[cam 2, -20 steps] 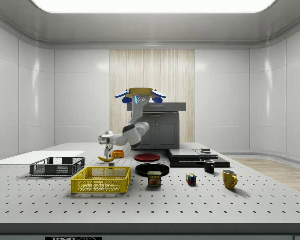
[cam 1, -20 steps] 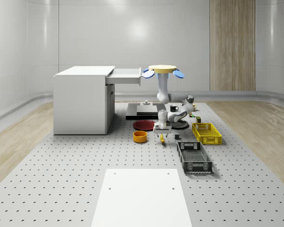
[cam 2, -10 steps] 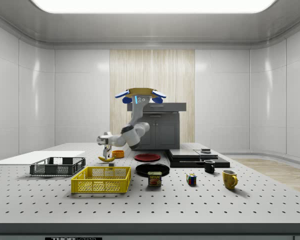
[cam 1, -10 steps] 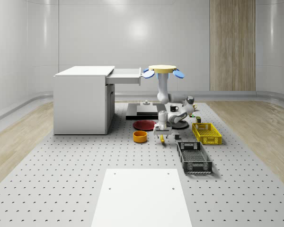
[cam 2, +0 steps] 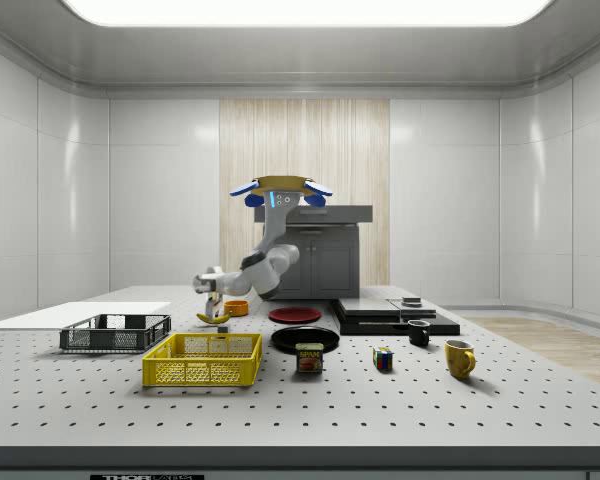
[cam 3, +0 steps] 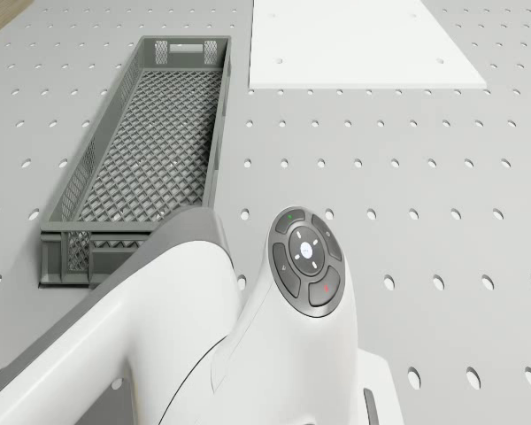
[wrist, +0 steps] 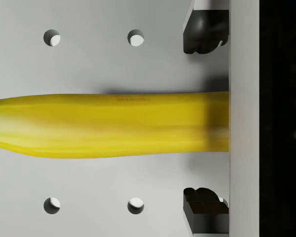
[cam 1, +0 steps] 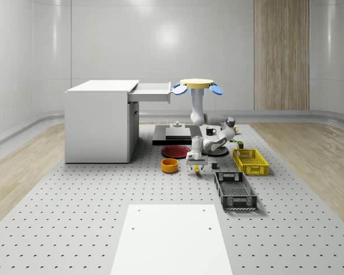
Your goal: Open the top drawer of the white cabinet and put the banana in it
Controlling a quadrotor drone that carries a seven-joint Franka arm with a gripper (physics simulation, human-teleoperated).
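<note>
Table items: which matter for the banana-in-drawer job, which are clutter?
Job:
banana
top drawer, already open
white cabinet
gripper, open fingers straddling the banana

Clutter:
orange bowl
red plate
yellow crate
grey crate

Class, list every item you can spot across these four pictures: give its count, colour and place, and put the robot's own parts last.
Cabinet: one, white, whole-scene view's left, top drawer open.
Banana: one, yellow, on the table between the pincer's fingers.
Crates: one grey, one yellow.
Bowl: one, orange, beside the banana.
Plates: one red, one black.
Mugs: one black, one yellow.
Can: one, by the yellow crate.
Cube: one, multicoloured.
Board: one, white, near edge.
Drone: hovers beside the drawer.
Pincer: open, straddling the banana.
</note>
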